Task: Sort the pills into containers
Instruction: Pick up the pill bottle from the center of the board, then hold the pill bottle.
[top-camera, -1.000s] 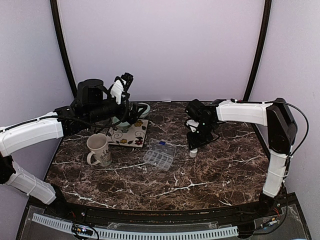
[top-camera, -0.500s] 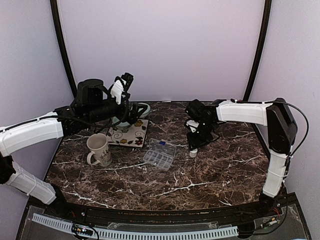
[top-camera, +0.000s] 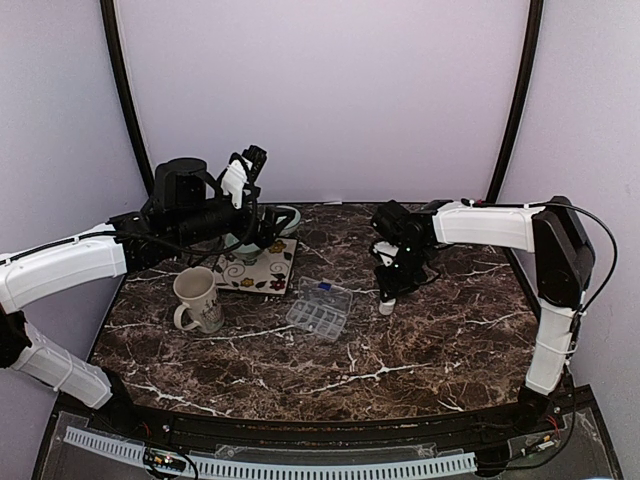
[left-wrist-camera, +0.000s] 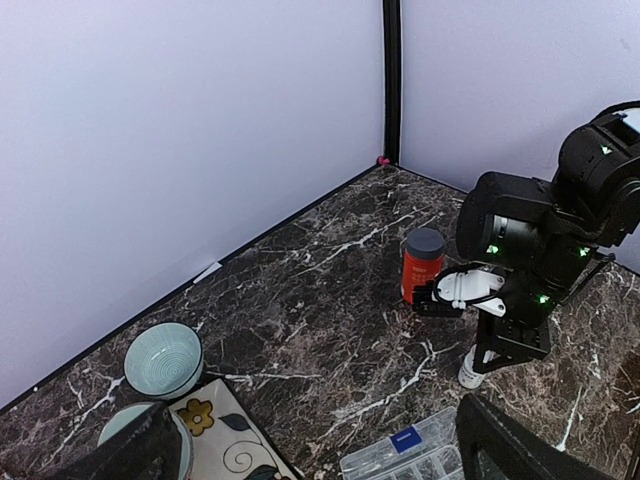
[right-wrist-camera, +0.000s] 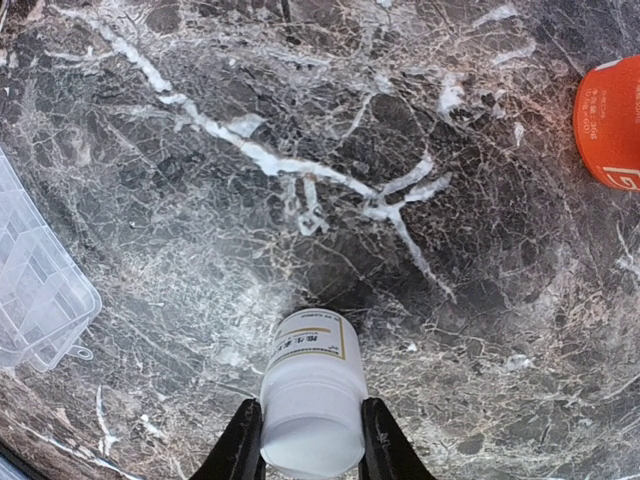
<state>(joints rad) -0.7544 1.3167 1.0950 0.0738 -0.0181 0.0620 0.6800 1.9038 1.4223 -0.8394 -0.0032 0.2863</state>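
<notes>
The right gripper (right-wrist-camera: 312, 440) is clamping the sides of the upright white pill bottle (right-wrist-camera: 310, 395) standing on the table (top-camera: 450, 340) near the clear organiser box (top-camera: 319, 309), while the left gripper (top-camera: 250, 160) is hanging wide and empty, so lifting the bottle toward the cells is likely coming next.

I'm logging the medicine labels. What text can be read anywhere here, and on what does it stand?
No text reads clearly in any view.
White pill bottle: label with a yellow border, characters too blurred to read.
Orange bottle: white print, blurred and cut off at the edge.
Organiser box: blue sticker, too small to read.
Mug: dark marks, too small to tell.
</notes>
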